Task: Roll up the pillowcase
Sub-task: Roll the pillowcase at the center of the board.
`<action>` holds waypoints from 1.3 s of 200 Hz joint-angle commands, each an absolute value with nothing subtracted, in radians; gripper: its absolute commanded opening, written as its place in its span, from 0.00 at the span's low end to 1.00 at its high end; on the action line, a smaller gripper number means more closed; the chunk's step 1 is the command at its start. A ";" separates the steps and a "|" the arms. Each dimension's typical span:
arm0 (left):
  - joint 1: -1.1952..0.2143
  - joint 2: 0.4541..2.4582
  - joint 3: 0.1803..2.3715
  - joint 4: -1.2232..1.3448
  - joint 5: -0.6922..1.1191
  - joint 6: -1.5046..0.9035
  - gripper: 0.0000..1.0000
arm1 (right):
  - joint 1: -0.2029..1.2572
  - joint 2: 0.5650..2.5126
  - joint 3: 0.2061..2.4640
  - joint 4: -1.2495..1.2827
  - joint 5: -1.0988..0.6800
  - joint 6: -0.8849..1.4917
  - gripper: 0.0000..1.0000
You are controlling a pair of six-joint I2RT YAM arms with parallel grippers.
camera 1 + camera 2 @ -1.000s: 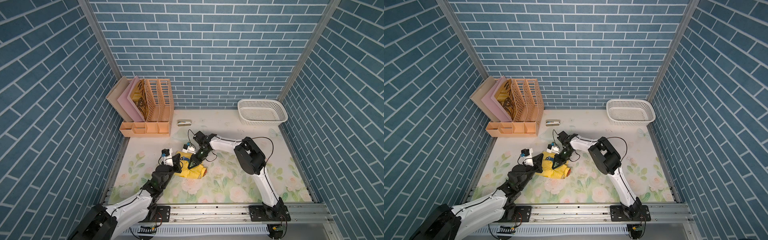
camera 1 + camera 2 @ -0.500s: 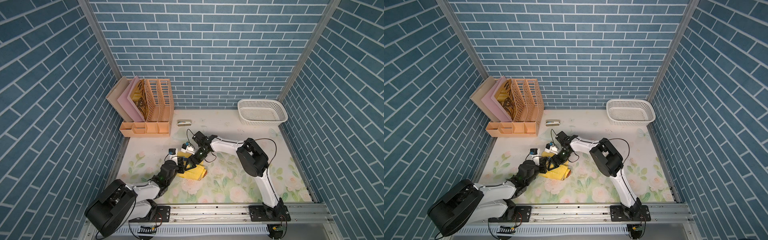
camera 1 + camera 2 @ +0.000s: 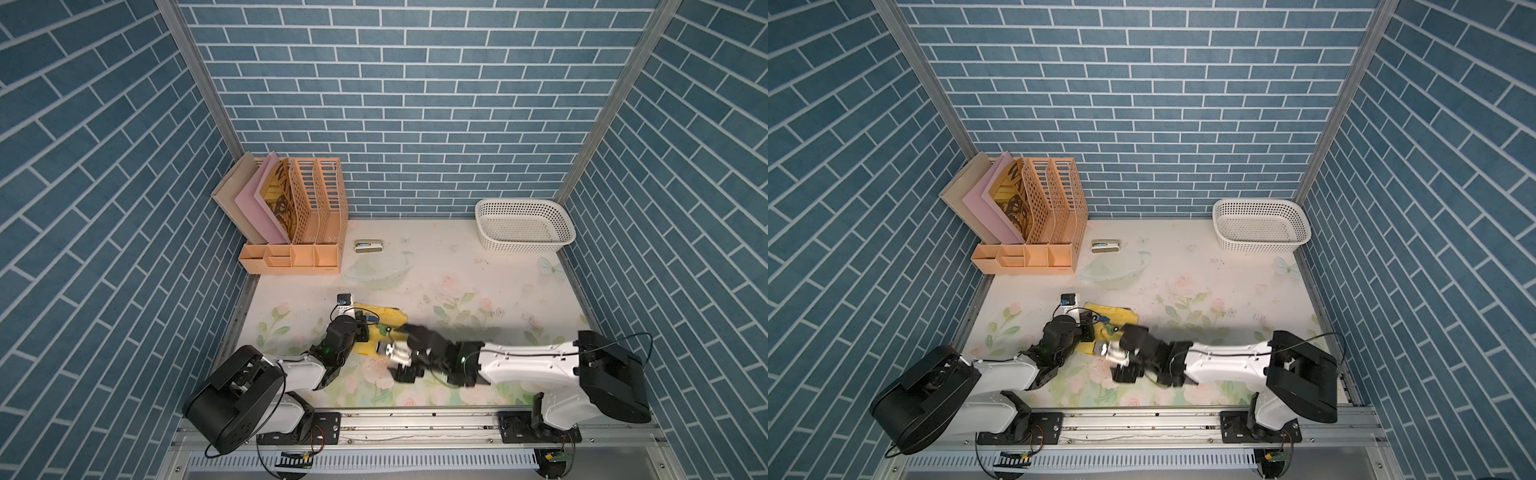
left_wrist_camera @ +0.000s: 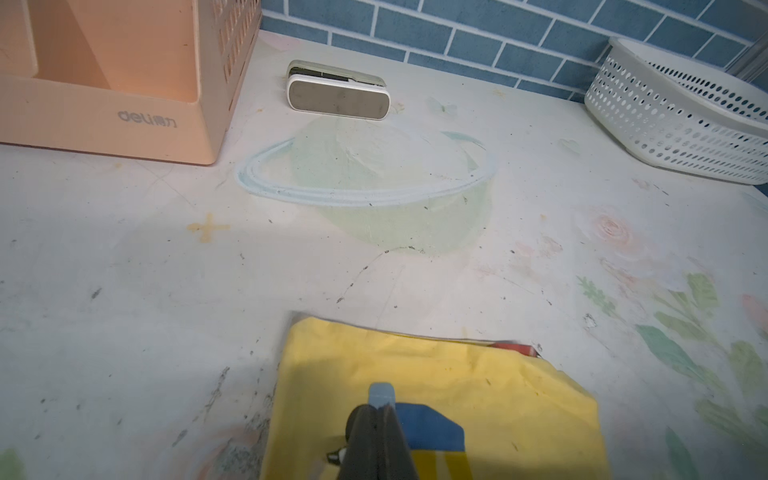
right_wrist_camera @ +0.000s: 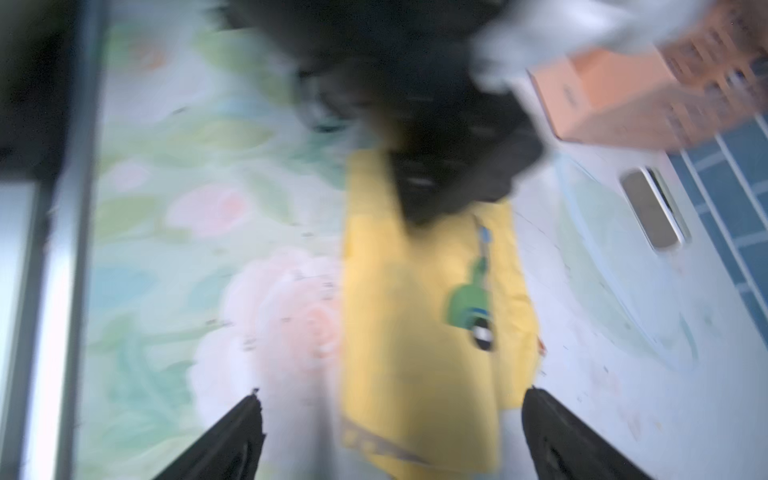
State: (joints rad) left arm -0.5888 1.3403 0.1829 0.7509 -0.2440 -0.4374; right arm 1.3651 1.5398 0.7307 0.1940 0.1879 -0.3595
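The pillowcase (image 3: pixel 386 318) lies as a broad, roughly square patch left of the middle of the surface (image 3: pixel 436 266), running from our right tool (image 5: pixel 390 395), jaws wide apart either side of one end, to our left tool (image 4: pixel 380 409), jaws together on the cloth; we judge bare room behind, the rail (image 3: pixel 415 419) close in front

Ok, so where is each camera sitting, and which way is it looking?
Top views: high above the front rail, looking down on the table; the left arm and right arm show whole in both top views.
Left wrist: low on the left arm, facing the back wall across the pillowcase; the shut left gripper shows.
Right wrist: blurred, looking along the pillowcase toward the left arm; the open right gripper shows.
Shared: both wrist views show the pillowcase and the small grey case.
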 commanded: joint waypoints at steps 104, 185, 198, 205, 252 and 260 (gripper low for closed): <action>-0.548 1.205 0.148 0.691 -0.265 -0.460 0.02 | 1.329 1.957 0.967 0.243 0.417 -0.415 0.66; -0.542 1.144 0.140 0.667 -0.278 -0.459 0.02 | 1.109 1.917 1.180 -0.283 -0.257 -0.295 0.00; -0.543 1.118 0.132 0.670 -0.284 -0.462 0.02 | 1.061 1.919 1.221 -0.375 -0.376 -0.280 0.00; -0.542 1.099 0.128 0.667 -0.290 -0.463 0.03 | 1.042 1.918 1.234 -0.413 -0.414 -0.275 0.00; -0.537 1.076 0.123 0.673 -0.250 -0.453 0.05 | 0.924 1.951 1.322 -0.602 -0.743 -0.263 0.00; -0.538 1.084 0.117 0.694 -0.230 -0.450 0.04 | 0.912 1.969 1.345 -0.628 -0.797 -0.265 0.00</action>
State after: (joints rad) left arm -0.5373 1.0721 0.1402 0.6701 -0.2844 -0.4591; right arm 0.9516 1.9278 1.2850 -0.4450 -0.5537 -0.3267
